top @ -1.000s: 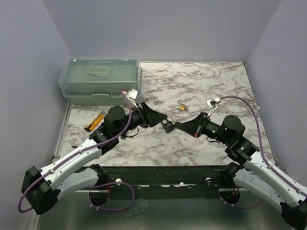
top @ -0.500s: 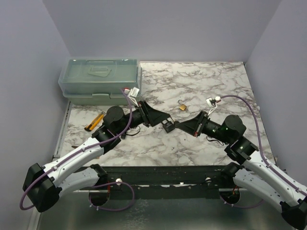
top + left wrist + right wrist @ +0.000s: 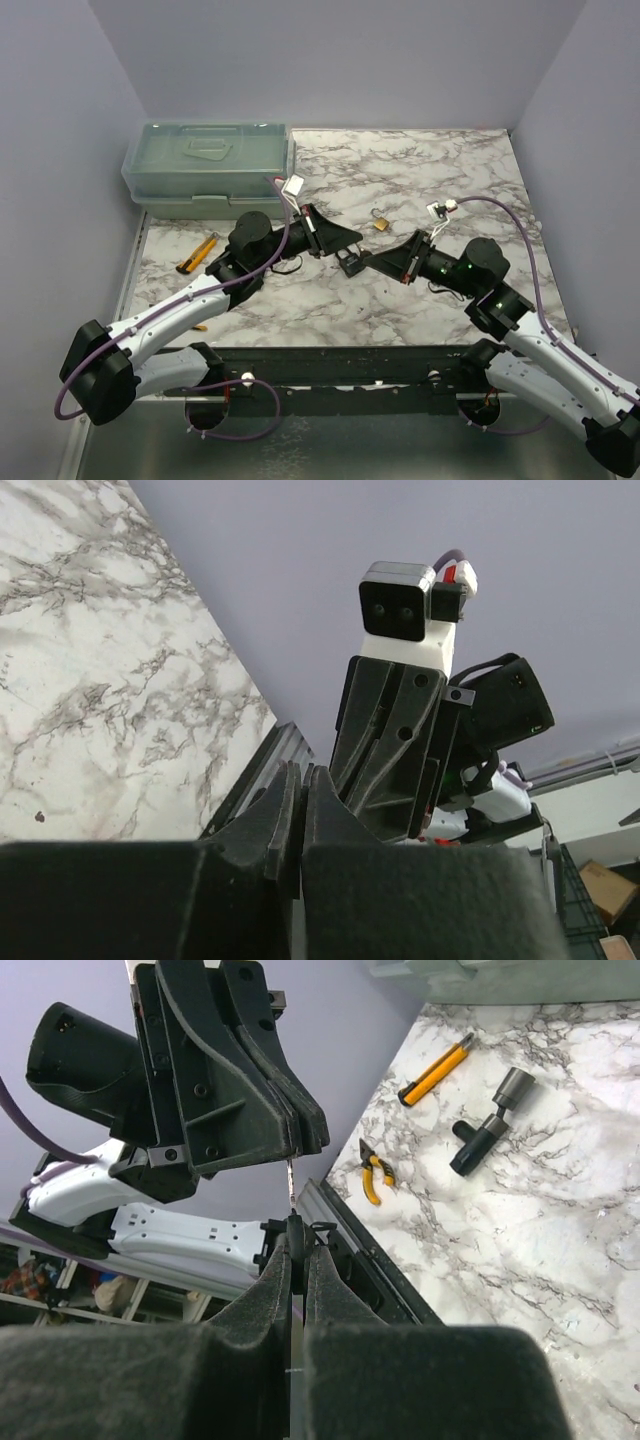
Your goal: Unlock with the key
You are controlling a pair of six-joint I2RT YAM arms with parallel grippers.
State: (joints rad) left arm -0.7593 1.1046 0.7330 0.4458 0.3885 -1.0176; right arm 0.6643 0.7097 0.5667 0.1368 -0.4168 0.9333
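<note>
Left end effector (image 3: 356, 240), pressed together, angles inward to meet right end effector (image 3: 371, 262) pinching the key (image 3: 290, 1182).

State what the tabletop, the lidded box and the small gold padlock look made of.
Tabletop: white with grey marble veining. Whether it is real stone or a printed laminate cannot be told. Lidded box: pale green plastic, by its translucent walls. Small gold padlock: yellow metallic body, probably brass, with a thin grey metal shackle.

The top camera looks down from behind the arms over the whole counter (image 3: 450, 170); each wrist camera sights closely along its own jaws, left toward the right arm (image 3: 400, 740), right toward the left arm (image 3: 200, 1070).
</note>
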